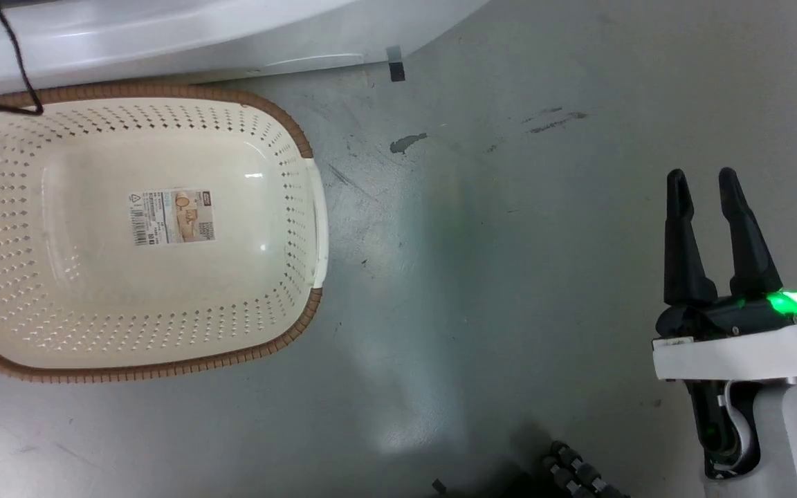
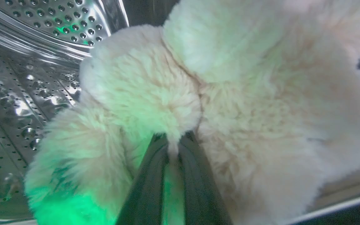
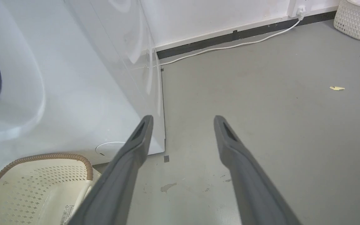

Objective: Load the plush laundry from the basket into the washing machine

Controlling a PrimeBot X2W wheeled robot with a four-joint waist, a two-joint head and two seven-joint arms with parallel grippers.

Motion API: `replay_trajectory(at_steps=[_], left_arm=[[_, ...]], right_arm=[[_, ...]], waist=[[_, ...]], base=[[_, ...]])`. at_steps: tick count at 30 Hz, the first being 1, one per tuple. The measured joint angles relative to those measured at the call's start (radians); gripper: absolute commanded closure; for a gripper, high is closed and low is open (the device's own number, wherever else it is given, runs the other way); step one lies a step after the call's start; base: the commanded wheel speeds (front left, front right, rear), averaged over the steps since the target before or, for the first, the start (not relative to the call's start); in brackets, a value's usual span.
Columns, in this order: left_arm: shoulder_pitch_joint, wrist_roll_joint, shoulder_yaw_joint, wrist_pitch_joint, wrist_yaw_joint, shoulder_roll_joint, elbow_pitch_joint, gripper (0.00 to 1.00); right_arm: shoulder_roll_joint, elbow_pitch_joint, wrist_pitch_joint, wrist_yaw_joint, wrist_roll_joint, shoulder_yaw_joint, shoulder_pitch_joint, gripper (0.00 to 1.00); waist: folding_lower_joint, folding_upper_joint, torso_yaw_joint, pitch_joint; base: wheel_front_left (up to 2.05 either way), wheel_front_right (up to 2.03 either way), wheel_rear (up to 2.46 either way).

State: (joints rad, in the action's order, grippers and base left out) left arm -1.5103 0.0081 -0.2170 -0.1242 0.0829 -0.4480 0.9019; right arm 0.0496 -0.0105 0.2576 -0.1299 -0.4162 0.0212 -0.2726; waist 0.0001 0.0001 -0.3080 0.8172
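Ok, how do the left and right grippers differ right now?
The left gripper is closed on fur of the plush laundry; the right gripper is open and holds nothing. The left gripper is inside the drum of the washing machine; the right gripper hangs above the grey floor, right of the basket. Both have long dark fingers.

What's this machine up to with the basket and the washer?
The robot is loading laundry. Its left tool is shut on a fluffy cream stuffed toy, which is inside the shiny steel drum of the washer. The basket on the grey floor holds just its label sticker. The right tool is open and holds nothing, off to the side of the basket.
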Motion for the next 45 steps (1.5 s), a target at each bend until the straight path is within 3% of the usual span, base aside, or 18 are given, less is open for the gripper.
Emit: replay_trajectory(at_steps=[1, 2, 3, 4, 11, 16, 21, 31, 39, 45], left_arm=[[-0.002, -0.003, -0.004, 0.009, 0.007, 0.003, 0.014, 1.0], [-0.004, -0.005, -0.011, 0.017, 0.012, 0.007, 0.027, 0.74], [-0.005, -0.005, -0.017, 0.027, 0.016, 0.009, 0.039, 0.17], [-0.005, -0.006, -0.019, 0.046, 0.017, 0.012, 0.049, 0.0], [0.025, -0.054, -0.019, 0.191, 0.023, 0.042, 0.12, 0.0], [0.153, -0.11, -0.023, 0.32, 0.035, 0.087, 0.163, 0.0], [0.327, -0.176, -0.025, 0.375, 0.043, 0.144, 0.124, 0.0], [0.877, -0.255, 0.001, 0.381, 0.041, 0.193, -0.365, 0.0], [1.243, -0.258, 0.057, 0.381, -0.025, 0.219, -0.61, 0.0], [1.444, -0.256, 0.077, 0.381, -0.061, 0.253, -0.743, 0.0]], right_arm=[[0.0, 0.0, 0.0, 0.0, 0.0, 0.0, -0.002, 0.0], [0.0, -0.002, 0.0, 0.0, 0.002, 0.0, -0.002, 0.0], [0.0, -0.006, 0.0, 0.0, 0.003, 0.0, -0.002, 0.0], [0.0, -0.01, 0.0, 0.0, 0.003, -0.001, -0.003, 0.0], [0.0, -0.013, 0.0, 0.0, 0.04, -0.025, 0.003, 0.0], [0.0, -0.004, 0.0, 0.0, 0.084, -0.038, 0.05, 0.0], [0.0, 0.009, 0.0, 0.0, 0.126, -0.051, 0.117, 0.0], [0.0, 0.024, 0.0, 0.0, 0.191, -0.054, 0.252, 0.0], [0.0, 0.036, 0.0, 0.0, 0.198, -0.06, 0.348, 0.0], [0.0, 0.036, 0.0, 0.0, 0.219, -0.05, 0.376, 0.0]], waist=[[0.0, 0.0, 0.002, -0.002], [0.0, 0.0, 0.004, -0.004], [0.0, 0.0, 0.006, -0.007], [0.0, 0.0, 0.009, -0.011], [-0.0001, 0.0, 0.033, -0.081], [-0.0001, 0.0, 0.058, -0.181], [-0.0004, 0.0, 0.09, -0.312], [-0.0006, 0.0, 0.169, -0.599], [-0.0007, -0.0001, 0.248, -0.777], [-0.0004, -0.0001, 0.305, -0.846]], base=[[0.0, 0.0, 0.0], [0.0, 0.0, 0.0], [0.0, 0.0, 0.0], [0.0, 0.0, 0.0], [0.0, 0.0, 0.0], [0.0, 0.0, 0.0], [0.0, 0.0, 0.0], [0.0, 0.0, 0.0], [0.0, 0.0, 0.0], [0.0, 0.0, 0.0]])
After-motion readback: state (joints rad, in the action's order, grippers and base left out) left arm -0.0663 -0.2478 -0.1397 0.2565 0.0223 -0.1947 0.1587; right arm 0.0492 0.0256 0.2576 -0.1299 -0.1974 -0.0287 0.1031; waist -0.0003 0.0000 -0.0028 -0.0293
